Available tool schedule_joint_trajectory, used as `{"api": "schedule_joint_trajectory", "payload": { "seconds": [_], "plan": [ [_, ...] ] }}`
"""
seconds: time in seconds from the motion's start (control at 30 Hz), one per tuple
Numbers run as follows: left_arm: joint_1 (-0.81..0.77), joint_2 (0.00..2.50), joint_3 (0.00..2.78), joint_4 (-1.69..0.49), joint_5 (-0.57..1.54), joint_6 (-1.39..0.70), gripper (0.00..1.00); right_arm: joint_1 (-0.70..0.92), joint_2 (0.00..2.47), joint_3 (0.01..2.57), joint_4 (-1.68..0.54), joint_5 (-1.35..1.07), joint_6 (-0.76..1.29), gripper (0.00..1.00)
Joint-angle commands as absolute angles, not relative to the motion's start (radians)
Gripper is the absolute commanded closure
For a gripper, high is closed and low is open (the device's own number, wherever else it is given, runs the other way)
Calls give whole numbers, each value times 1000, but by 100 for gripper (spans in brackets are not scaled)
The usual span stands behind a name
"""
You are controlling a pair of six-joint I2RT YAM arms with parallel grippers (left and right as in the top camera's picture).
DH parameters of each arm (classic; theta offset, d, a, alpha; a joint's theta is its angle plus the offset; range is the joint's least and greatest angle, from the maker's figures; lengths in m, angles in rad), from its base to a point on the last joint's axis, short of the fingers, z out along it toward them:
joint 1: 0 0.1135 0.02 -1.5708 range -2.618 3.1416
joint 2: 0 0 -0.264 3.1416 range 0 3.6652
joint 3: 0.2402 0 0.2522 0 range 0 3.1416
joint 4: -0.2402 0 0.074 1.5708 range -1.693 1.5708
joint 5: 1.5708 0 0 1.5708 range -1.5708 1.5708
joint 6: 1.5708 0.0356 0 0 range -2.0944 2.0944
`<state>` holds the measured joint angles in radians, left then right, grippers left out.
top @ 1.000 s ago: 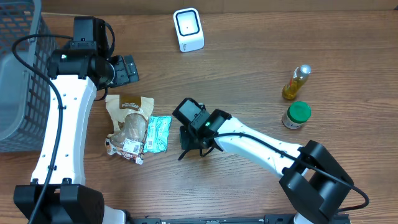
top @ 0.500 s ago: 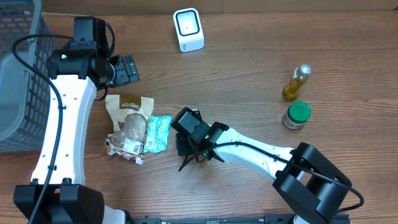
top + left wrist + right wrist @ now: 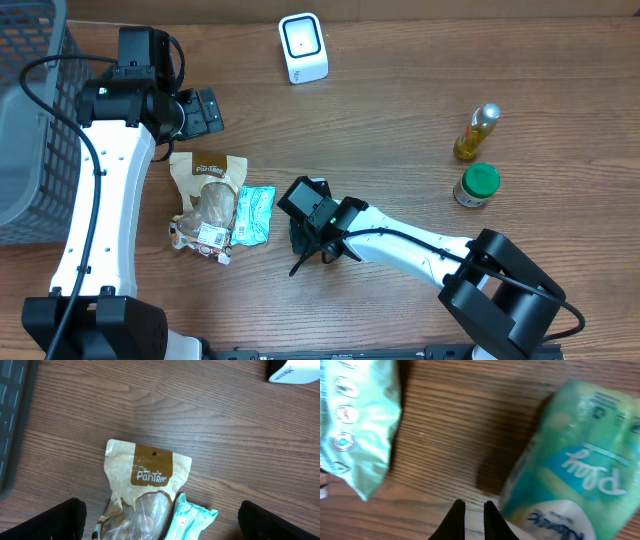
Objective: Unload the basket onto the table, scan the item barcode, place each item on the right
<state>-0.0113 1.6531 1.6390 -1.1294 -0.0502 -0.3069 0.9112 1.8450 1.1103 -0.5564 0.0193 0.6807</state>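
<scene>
A green tissue pack [image 3: 575, 465] lies on the wood, just right of my right gripper [image 3: 472, 512], whose jaws are nearly together with only bare table showing between them. In the overhead view that gripper [image 3: 305, 245] points down at the table, right of a mint packet [image 3: 254, 214] and a brown Pantree snack bag [image 3: 208, 195]. The tissue pack is mostly hidden under the arm there. My left gripper [image 3: 205, 112] hovers open above the snack bag [image 3: 145, 485] and mint packet [image 3: 192, 520]. The white scanner [image 3: 303, 47] stands at the back.
A grey basket [image 3: 30, 120] sits at the left edge. A yellow bottle [image 3: 477, 132] and a green-lidded jar [image 3: 477, 185] stand at the right. The scanner's corner [image 3: 295, 372] shows at the top right of the left wrist view.
My right gripper has shifted a little down toward the table, and its jaws have drawn together. The left arm has not moved.
</scene>
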Motion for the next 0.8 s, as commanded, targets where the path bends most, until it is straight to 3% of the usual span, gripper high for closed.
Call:
{"api": "schedule_joint_trajectory", "payload": {
  "seconds": [0.0,0.27,0.47,0.67,0.77],
  "plan": [
    [-9,1647,1652,-1126,-59,-292,0,908,1843,1105,-575,86,685,90],
    [-9,1647,1652,-1126,-59,-292,0,908,1843,1106,-646,119,691,92],
    [-9,1647,1652,-1126,-59,-292,0,889,1840,1181,-783,188,679,88],
    [-9,1647,1652,-1126,-59,-292,0,878,1840,1367,-958,130,453,83],
    [-9,1647,1652,-1126,-59,-292,0,878,1840,1394,-978,138,381,76]
  ]
}}
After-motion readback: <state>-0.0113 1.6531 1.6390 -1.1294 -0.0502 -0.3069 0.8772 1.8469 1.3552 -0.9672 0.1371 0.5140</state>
